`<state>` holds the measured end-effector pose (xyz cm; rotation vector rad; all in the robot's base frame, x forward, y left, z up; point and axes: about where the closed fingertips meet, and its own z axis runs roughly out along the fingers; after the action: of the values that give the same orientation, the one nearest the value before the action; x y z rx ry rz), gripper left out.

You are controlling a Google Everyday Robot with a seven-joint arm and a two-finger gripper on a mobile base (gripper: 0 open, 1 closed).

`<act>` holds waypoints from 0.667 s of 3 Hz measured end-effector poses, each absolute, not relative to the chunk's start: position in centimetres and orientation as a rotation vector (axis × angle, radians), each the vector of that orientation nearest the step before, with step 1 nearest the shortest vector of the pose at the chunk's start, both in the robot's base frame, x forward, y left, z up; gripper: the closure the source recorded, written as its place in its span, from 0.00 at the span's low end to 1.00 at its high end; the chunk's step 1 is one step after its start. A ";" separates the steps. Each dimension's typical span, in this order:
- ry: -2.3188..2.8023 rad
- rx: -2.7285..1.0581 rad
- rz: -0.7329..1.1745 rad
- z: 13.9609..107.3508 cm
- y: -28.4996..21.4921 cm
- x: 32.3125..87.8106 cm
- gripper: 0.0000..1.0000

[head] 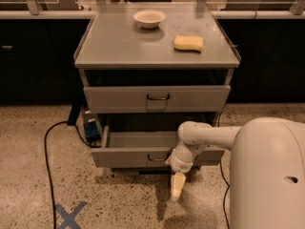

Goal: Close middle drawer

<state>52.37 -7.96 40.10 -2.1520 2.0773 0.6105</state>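
Showing the middle drawer (126,156) pulled well out of a grey cabinet (152,46), shallow tray open to view. Placing the gripper (177,186) just in front of the drawer face, beside its dark handle (156,158) and pointing at the floor, probably so the wrist can shove the front inward. Impossible to tell: gripper spread or pressed together. Hiding the drawer's right end behind the white arm (209,135). Concealing any lowest drawer underneath. Holding a bowl (149,18) and a yellow sponge (188,43) on top.
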 end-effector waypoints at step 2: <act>2.047 -2.181 0.522 40.3 -6.7 55.3 0.00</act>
<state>55.25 -6.68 40.25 -2.1811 2.0468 0.5222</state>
